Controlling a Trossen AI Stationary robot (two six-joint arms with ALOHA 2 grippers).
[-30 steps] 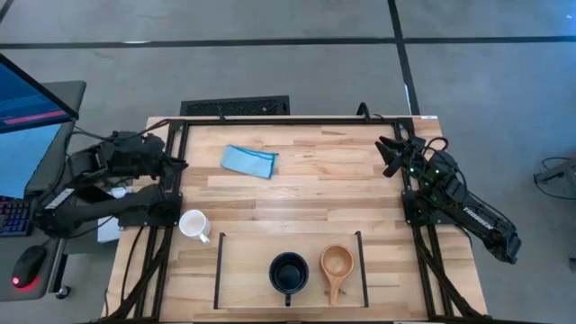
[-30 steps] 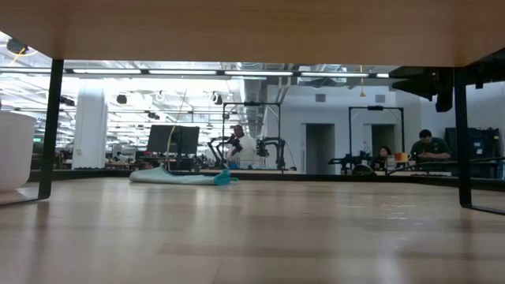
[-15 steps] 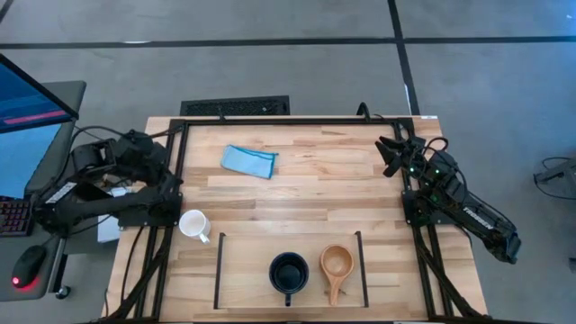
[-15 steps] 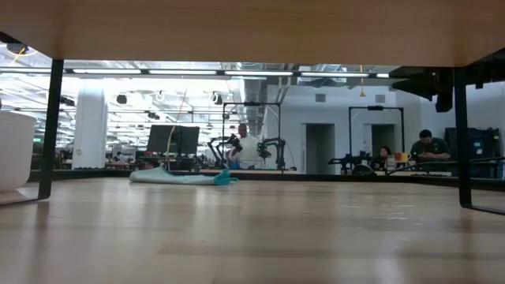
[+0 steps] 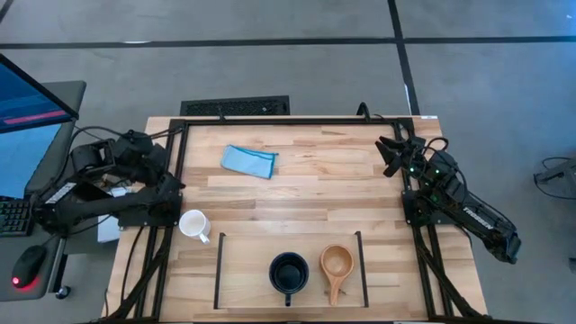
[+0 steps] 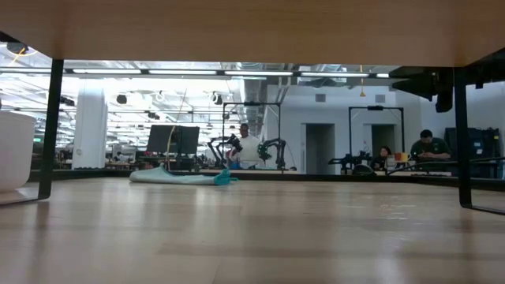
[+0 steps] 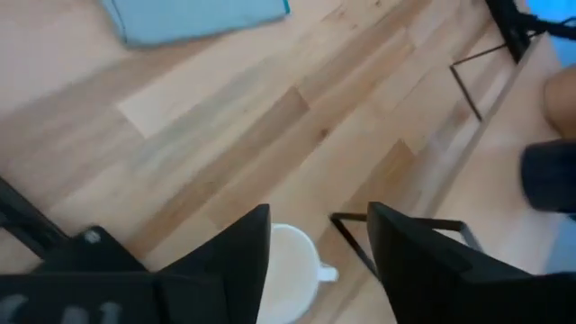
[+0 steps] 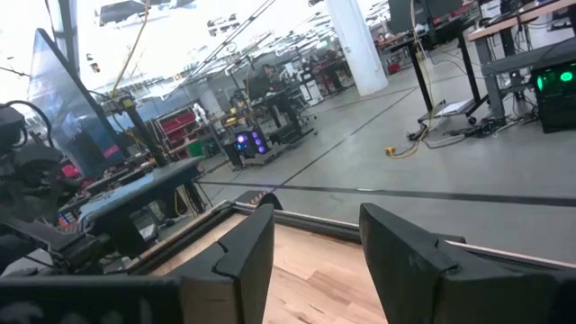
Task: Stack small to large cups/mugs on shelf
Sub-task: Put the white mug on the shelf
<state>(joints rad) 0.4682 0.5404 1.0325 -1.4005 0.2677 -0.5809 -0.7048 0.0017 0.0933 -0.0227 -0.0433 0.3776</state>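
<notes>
I see the white mug [image 5: 193, 223] upright outside the shelf [image 5: 219, 270]; my left gripper [image 7: 317, 256] hovers above, fingers part open.

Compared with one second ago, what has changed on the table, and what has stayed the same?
Only the left gripper moved: it shifted a little along the table's left rail, fingers open, holding nothing. The round white ceramic mug stays outside the black-railed wooden shelf; the dark navy mug, tan wooden cup, folded light-blue cloth and right gripper did not move.
</notes>
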